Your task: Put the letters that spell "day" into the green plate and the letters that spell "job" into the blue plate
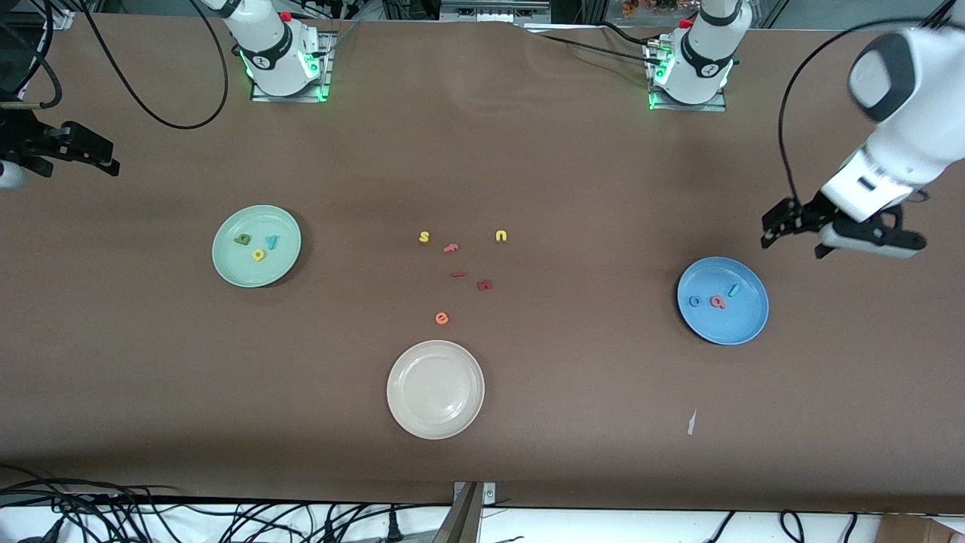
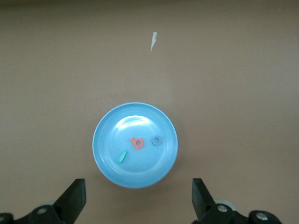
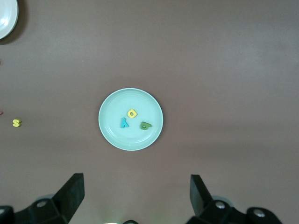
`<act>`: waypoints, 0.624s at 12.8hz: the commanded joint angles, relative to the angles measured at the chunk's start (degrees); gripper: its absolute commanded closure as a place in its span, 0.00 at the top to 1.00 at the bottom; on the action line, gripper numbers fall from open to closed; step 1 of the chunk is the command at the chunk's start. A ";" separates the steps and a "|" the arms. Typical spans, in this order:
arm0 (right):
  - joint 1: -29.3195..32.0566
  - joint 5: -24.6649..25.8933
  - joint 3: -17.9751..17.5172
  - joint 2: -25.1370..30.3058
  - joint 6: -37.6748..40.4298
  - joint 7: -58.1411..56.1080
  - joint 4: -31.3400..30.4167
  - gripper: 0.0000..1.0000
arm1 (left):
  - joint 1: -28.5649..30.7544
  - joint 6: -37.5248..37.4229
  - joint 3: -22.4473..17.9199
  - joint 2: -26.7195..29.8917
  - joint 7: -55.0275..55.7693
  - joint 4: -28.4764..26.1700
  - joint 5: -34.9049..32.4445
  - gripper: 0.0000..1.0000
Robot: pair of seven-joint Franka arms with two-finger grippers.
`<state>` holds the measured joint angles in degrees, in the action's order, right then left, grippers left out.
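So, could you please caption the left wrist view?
Open left end effector above the blue plate holding three letters.

Brown table (image 1: 528, 151) — cables (image 1: 151, 520) below

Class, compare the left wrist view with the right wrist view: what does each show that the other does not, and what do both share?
Left wrist view only: the blue plate holding the salmon letter, blue "o" and teal "j". Right wrist view only: the green plate holding the yellow letter, teal "y" and dark green letter, plus a yellow "s" on the table. Both: brown tabletop and an open tool.
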<state>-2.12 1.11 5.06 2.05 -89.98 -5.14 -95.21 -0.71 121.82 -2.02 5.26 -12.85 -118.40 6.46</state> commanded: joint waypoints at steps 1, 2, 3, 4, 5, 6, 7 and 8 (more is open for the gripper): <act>0.10 0.82 -0.40 0.76 -0.28 0.13 -0.33 1.00 | 0.09 -13.50 0.08 -0.34 0.28 11.66 -5.03 1.00; 0.10 0.91 -0.49 0.67 -0.28 0.13 -0.33 1.00 | 0.09 -17.02 0.08 -0.69 0.36 14.83 -6.62 1.00; 0.10 0.74 -0.49 0.67 -0.28 0.13 -0.33 1.00 | 0.09 -21.06 0.26 -1.65 0.37 18.34 -7.24 1.00; 0.10 0.74 -0.58 0.67 -0.28 0.13 -0.33 1.00 | 0.09 -24.84 0.26 -3.22 0.37 22.29 -7.42 1.00; 0.10 0.74 -0.58 0.67 -0.37 0.13 -0.33 1.00 | -0.08 -28.19 0.61 -5.07 1.32 25.81 -7.42 1.00; 0.10 0.65 -0.49 0.67 -0.37 0.13 -0.33 1.00 | -0.08 -30.48 1.39 -6.83 4.12 28.54 -7.51 1.00; 0.10 0.65 -0.58 0.58 -0.37 0.13 -0.33 1.00 | -0.08 -31.98 2.10 -8.32 7.28 31.18 -7.42 1.00; 0.10 0.56 -0.49 0.67 -0.28 0.13 -0.33 1.00 | -0.08 -32.70 2.89 -9.30 9.48 32.77 -7.42 1.00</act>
<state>-2.18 1.11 4.91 2.05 -90.02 -5.14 -95.21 -0.71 92.63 -0.69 0.74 -7.85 -92.50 0.84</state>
